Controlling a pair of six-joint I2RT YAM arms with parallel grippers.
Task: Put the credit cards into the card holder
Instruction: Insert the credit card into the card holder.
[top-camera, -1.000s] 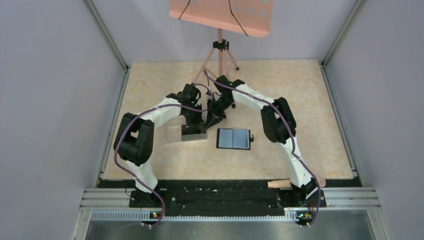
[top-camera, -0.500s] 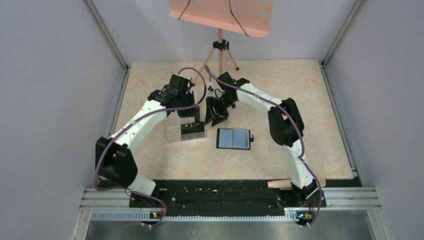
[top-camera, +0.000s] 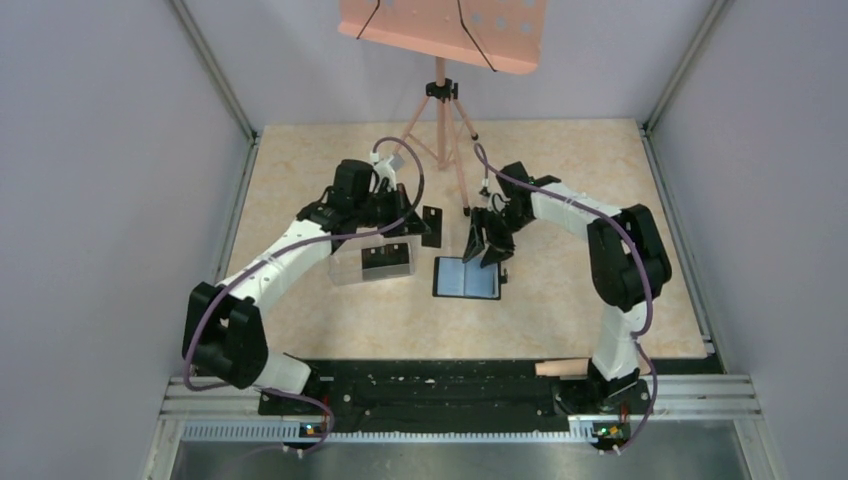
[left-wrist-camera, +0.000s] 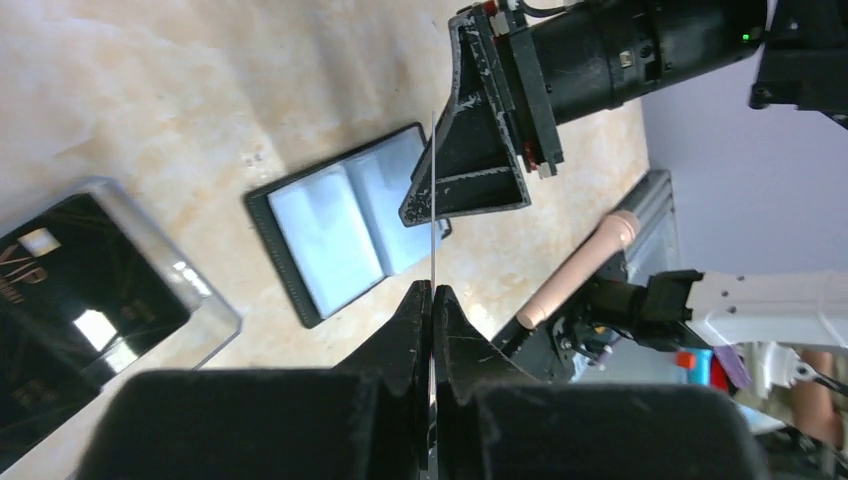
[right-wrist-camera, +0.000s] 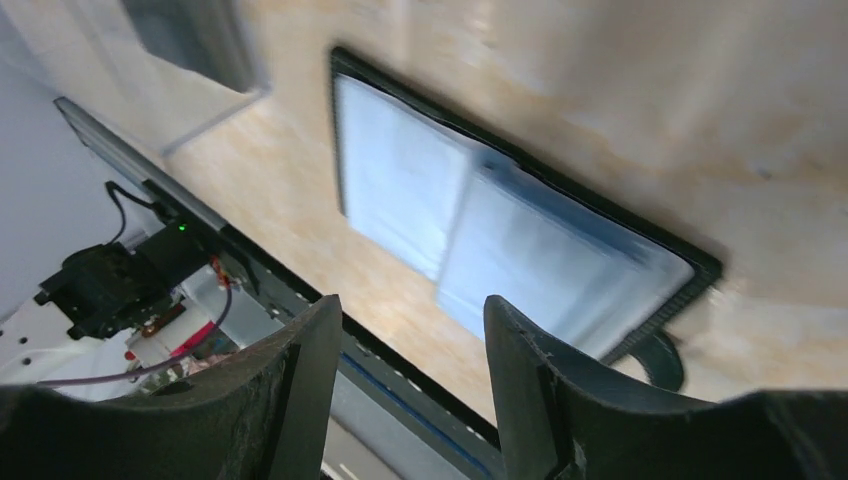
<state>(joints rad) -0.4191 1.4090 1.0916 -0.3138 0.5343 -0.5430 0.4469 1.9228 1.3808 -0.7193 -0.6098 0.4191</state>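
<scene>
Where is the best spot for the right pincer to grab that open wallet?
Probably the wallet at its right short edge, beside the small tab. It lies flat and open on the table, so only an edge offers purchase. The open right pincer hovers just above it: come straight down, one finger outside the edge, one on the pocket.

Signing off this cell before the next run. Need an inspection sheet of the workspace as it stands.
Surface: beige marbled table, no spills seen.
Job's things: card holder lies open and flat, pockets up; one credit card is held in the air to its left; more black cards sit in the clear box.
Clutter: peach handle lying at the front rail.
Grippers: left gripper shut on the credit card; right gripper open and empty above the card holder.
Cables: purple cables loop along both arms, no snag seen.
Surroundings: tripod stand at the far edge; grey walls.
</scene>
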